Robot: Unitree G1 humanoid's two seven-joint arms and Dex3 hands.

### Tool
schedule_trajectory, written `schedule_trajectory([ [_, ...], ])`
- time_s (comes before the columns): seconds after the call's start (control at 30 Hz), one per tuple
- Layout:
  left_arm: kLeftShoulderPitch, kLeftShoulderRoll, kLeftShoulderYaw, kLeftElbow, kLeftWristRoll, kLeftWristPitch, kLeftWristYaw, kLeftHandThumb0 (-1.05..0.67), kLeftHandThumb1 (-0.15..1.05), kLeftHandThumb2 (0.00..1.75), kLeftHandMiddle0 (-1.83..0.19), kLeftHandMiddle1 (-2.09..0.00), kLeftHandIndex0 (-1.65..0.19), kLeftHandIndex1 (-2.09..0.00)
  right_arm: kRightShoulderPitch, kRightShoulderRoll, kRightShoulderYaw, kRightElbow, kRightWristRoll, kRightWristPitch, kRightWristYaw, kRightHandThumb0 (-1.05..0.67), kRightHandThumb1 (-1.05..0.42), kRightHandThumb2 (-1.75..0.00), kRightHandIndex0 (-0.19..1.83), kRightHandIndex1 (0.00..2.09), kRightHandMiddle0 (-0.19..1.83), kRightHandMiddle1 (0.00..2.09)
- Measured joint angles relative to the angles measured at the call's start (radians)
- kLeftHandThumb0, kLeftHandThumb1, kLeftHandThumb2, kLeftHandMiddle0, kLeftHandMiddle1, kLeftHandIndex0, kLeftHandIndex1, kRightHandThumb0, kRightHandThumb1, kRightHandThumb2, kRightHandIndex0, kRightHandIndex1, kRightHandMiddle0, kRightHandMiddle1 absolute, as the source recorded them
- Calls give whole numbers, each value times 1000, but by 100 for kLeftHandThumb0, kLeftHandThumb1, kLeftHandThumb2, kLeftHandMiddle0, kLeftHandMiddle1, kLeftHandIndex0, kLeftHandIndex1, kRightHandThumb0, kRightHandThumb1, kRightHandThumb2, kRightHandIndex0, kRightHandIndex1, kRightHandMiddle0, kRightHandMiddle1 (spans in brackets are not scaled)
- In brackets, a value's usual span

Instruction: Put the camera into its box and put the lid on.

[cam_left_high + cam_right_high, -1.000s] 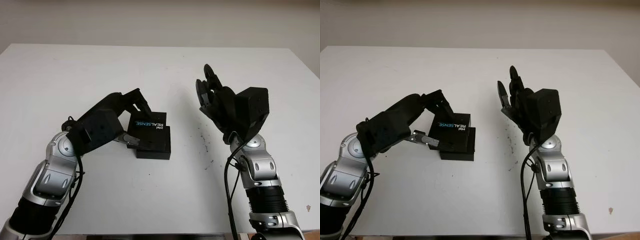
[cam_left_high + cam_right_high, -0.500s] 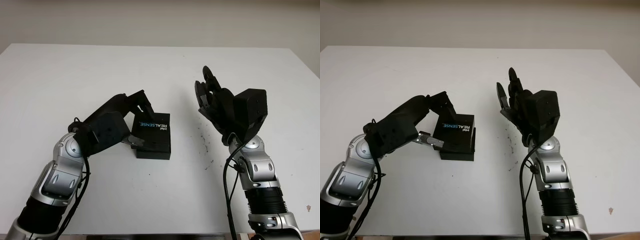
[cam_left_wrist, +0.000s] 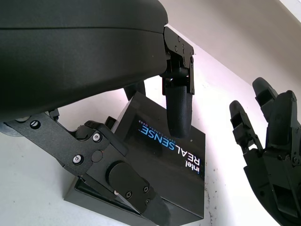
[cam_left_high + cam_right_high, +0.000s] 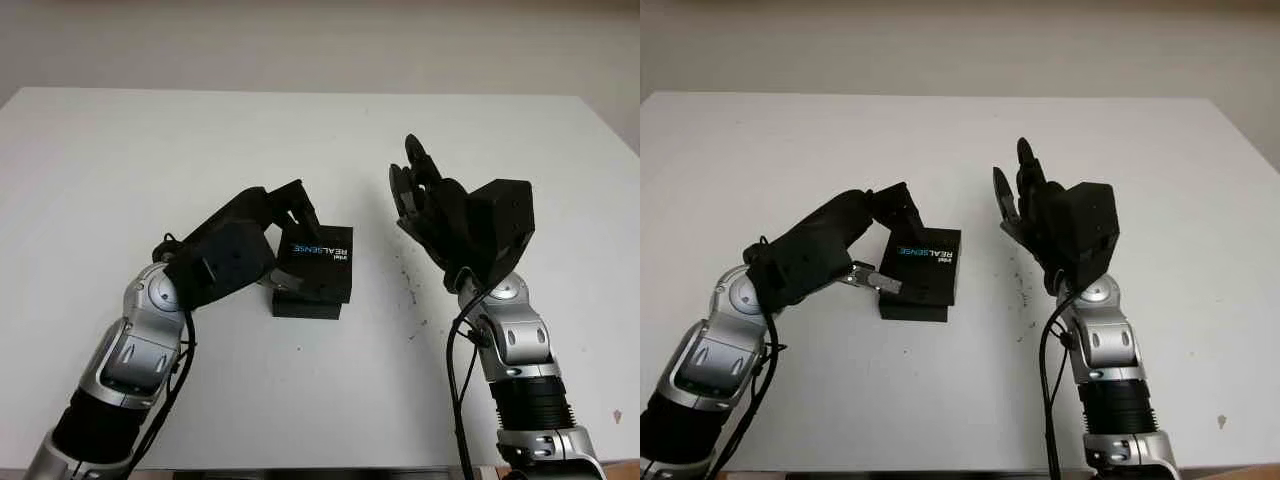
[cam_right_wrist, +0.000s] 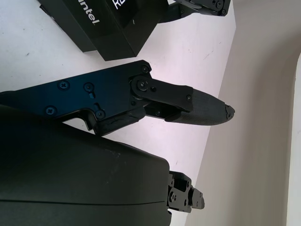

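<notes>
Your left hand [image 4: 285,235] is clamped on the flat black cardboard lid printed with "intel REALSENSE" [image 4: 318,262]: one finger [image 3: 178,110] presses down on the printed top face, and the thumb [image 3: 127,181] bears against the lid's near side. You can see the lid sitting askew on the black rectangular box base [image 4: 305,305], shifted toward the far right so that the base's near-left corner sticks out from under it. The lid looks slightly tilted rather than seated flush, and you cannot tell from these views whether the camera lies inside, since the lid covers the opening. Box and lid stand near the middle of the white table [image 4: 120,150], a little to the left of centre.

Your right hand [image 4: 425,195] is raised above the table just to the right of the box, well apart from it and holding nothing; it is open, with its fingers pointing up and away from you. From the left wrist view you see that hand [image 3: 273,150] beyond the lid's far edge, with bare table between them. A few small dark specks [image 4: 408,285] mark the table surface between the box and your right arm.
</notes>
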Motion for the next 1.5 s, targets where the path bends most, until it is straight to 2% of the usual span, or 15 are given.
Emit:
schedule_trajectory([
  [0.4,0,-1,-4,-8,18,41,-9,-24,103,6,-45,-198,-21,-190,1,0,0,0,-3,0,5,-70,-105,-62,-15,5,-15,6],
  [0.73,6,28,-4,-61,47,111,-32,-25,103,5,-44,-196,-17,-185,2,1,-1,0,-3,0,6,-70,-105,-62,-15,5,-16,6],
  [1.0,34,35,-4,-83,53,120,-39,-26,104,5,-48,-193,-18,-182,2,3,-2,0,-3,0,5,-71,-105,-60,-15,5,-16,5],
  [1.5,39,25,-18,-79,62,114,-23,-27,104,5,-46,-194,-16,-185,3,3,-2,0,-3,0,6,-70,-105,-61,-15,5,-16,5],
])
